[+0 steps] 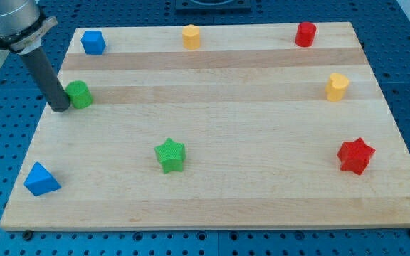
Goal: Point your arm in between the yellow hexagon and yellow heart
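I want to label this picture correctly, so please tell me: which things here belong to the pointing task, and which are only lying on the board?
Belong to the job:
yellow hexagon, at the view's top
yellow heart, at the view's right
my tip, far from both, next to the green cylinder

Just lying about:
blue cube
red cylinder
green star
red star
blue triangle

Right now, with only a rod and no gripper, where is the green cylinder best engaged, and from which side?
It can't be gripped; my tip can only push. The green cylinder stands upright near the board's left edge, and my tip sits right against its left side. Its round wall probably slips off an off-centre push, so press the middle of that left face, toward the view's right.
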Motion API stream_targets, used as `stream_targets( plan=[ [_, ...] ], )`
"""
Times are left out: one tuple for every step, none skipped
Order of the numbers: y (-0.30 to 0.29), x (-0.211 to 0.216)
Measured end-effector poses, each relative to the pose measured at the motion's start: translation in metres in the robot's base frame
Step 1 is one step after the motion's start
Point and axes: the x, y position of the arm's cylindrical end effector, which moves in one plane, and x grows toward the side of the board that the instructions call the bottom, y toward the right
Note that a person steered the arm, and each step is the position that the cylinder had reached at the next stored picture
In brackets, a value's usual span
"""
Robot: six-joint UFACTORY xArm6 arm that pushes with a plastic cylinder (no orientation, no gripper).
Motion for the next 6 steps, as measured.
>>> stream_targets(
  plan=[
    [0.0, 0.0],
    [0.0, 0.0],
    [0.048, 0.007],
    [0.145, 0.001],
    [0.26, 0.0],
    [0.365, 0.0]
  ],
)
